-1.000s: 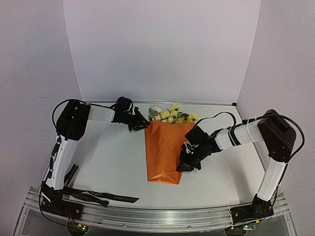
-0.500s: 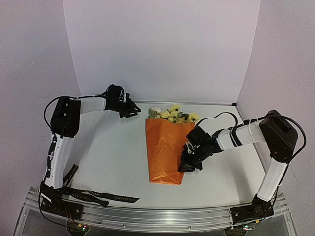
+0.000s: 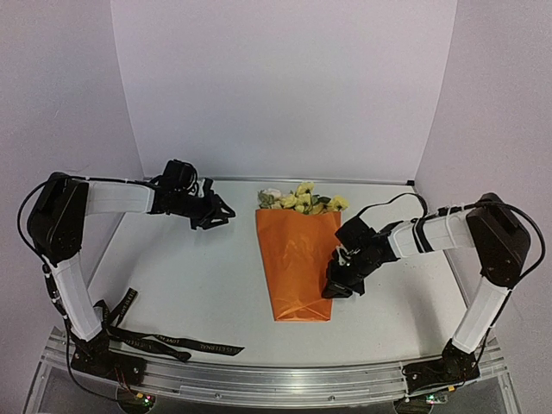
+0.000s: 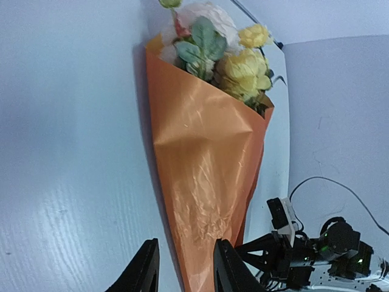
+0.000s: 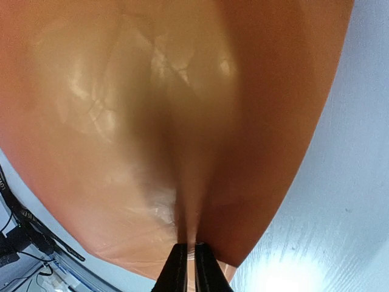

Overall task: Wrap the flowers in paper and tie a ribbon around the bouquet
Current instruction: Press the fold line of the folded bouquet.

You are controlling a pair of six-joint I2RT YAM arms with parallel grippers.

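The bouquet lies flat mid-table, its orange paper [image 3: 297,263] wrapped as a cone round the flowers [image 3: 302,200], whose yellow and cream blooms stick out at the far end. My right gripper [image 3: 335,285] is at the cone's lower right edge. In the right wrist view it [image 5: 186,264] is shut on a pinched fold of the paper [image 5: 152,109]. My left gripper [image 3: 216,213] hangs open to the left of the cone, apart from it. Its wrist view shows its fingers [image 4: 146,267] apart with nothing between them, facing the paper [image 4: 206,176] and flowers [image 4: 225,48]. The black ribbon [image 3: 164,341] lies loose near the front left.
White walls close the table at the back and both sides. A metal rail [image 3: 276,379] runs along the near edge with both arm bases. The ribbon's loops trail beside the left arm's base [image 3: 86,349].
My left gripper has swung left, away from the cone's top left corner, and its arm has folded back. The cone's narrow end has shifted slightly right with my right gripper.
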